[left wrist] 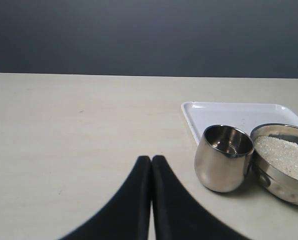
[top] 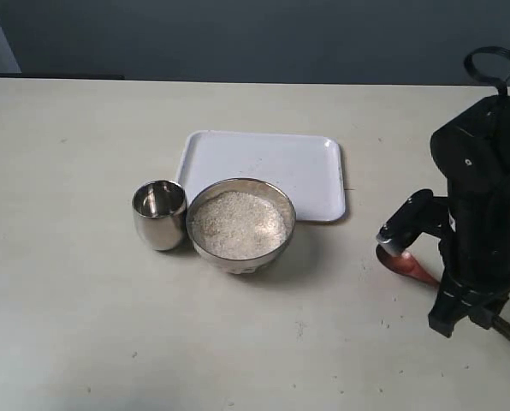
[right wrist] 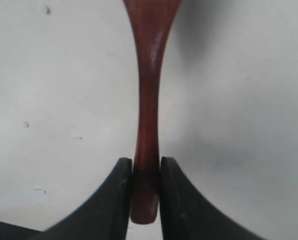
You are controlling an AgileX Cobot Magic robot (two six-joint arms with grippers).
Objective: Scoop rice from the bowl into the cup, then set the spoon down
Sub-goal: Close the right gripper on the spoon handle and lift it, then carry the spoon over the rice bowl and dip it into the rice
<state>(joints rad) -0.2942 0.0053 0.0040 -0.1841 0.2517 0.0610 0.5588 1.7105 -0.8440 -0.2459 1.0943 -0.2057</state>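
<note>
Nearest, the right gripper [right wrist: 146, 167] pinches the spoon [right wrist: 148, 90] close to its handle end. The spoon's long axis runs out toward ten o'clock, head leading; I cannot tell whether the head rests or floats. Beyond the head, at about nine o'clock and well apart, sits the bowl [top: 205, 248] filled with rice [top: 238, 224]. The cup [top: 159, 214] stands just beside the bowl, farther along at nine. The left gripper [left wrist: 151, 159] has its fingers pressed together on nothing, so the reach looks like the right arm's.

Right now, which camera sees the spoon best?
The right wrist view: the spoon fills the middle, its handle pinched in the right gripper. The exterior view shows its reddish head and neck, and its handle end past the gripper. The left wrist view doesn't show it.
</note>
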